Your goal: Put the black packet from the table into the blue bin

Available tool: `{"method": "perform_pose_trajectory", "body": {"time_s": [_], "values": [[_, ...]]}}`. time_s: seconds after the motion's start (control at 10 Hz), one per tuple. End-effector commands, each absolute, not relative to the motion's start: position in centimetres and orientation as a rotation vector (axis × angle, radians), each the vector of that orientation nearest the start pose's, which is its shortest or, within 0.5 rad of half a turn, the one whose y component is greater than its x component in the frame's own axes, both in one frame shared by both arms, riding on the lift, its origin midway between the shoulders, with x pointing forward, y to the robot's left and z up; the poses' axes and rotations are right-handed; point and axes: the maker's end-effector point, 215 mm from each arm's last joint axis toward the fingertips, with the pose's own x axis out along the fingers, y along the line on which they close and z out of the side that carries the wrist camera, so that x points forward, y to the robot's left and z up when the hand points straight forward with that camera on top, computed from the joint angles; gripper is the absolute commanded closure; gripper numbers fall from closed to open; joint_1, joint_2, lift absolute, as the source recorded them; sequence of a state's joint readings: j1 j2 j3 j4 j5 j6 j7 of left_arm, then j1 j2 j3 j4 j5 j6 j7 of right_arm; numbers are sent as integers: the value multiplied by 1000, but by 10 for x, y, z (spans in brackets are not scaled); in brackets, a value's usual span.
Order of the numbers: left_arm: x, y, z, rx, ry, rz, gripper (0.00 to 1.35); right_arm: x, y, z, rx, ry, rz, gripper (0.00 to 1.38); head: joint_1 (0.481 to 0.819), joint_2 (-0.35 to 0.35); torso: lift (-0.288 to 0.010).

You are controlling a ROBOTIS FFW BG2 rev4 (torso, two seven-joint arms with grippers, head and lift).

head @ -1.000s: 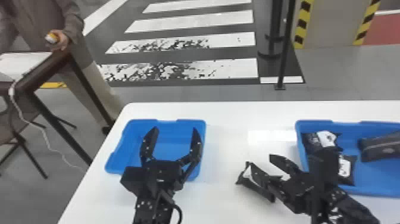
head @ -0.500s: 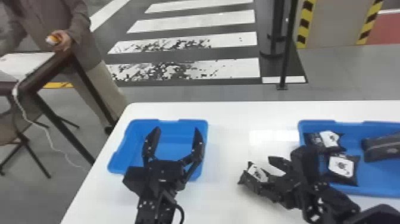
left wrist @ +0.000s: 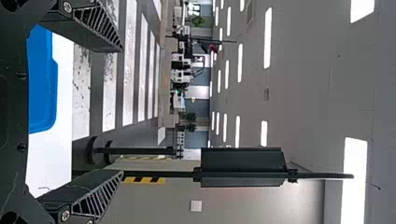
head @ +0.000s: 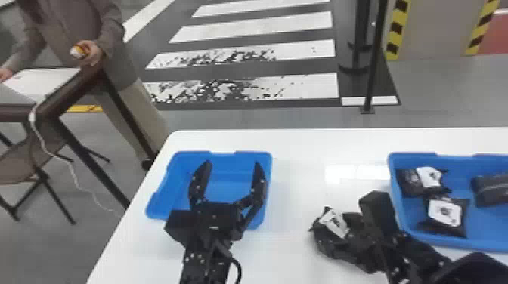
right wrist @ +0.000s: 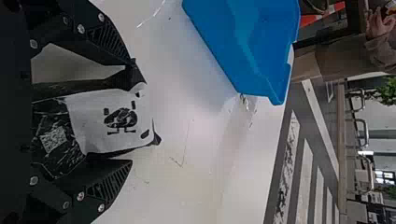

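Note:
My left gripper [head: 233, 163] is over the left blue bin [head: 223, 184], its fingers spread with nothing between them. Seen from its own wrist, the left gripper [left wrist: 121, 111] is open too. Right of that bin, my right gripper [head: 340, 240] has the black packet [head: 333, 223] with its white label at its fingertips, low over the table. In the right wrist view the right gripper [right wrist: 130, 116] is still open around the packet [right wrist: 109, 122], one finger along each side. The left bin [right wrist: 261, 42] stands a short way off there.
A second blue bin [head: 487, 236] at the right holds two labelled black packets [head: 445, 211] and a dark pouch [head: 491, 189]; the right arm passes close by its near left corner. White tabletop [head: 298, 196] lies between the bins.
The right gripper has opened wider around the packet and turned, so the label shows more in the head view. The left arm has kept its place over the bin.

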State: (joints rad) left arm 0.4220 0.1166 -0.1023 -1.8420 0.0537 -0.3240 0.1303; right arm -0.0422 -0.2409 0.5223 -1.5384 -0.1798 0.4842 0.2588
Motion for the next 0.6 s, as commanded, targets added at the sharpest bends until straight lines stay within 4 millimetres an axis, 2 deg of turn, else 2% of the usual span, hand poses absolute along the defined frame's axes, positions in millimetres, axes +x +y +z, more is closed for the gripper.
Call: {"method": "perform_pose_trajectory", "body": {"time_s": [0.0,0.1,0.4,0.5], "values": [[455,217,-321,-11,-163,-3,101,460,-13,-538,-135,623,720,582,695,249,-110],[454,218,-322,-10,-161,-1,101,459,-13,-538,-131,624,719,995,695,246,-110],[454,219,-322,-9,-161,1,101,460,-9,-531,-116,594,715,1116,695,249,-110],[454,220,-323,-7,-156,3,101,463,-8,-526,-110,571,716,1116,695,250,-110]]}}
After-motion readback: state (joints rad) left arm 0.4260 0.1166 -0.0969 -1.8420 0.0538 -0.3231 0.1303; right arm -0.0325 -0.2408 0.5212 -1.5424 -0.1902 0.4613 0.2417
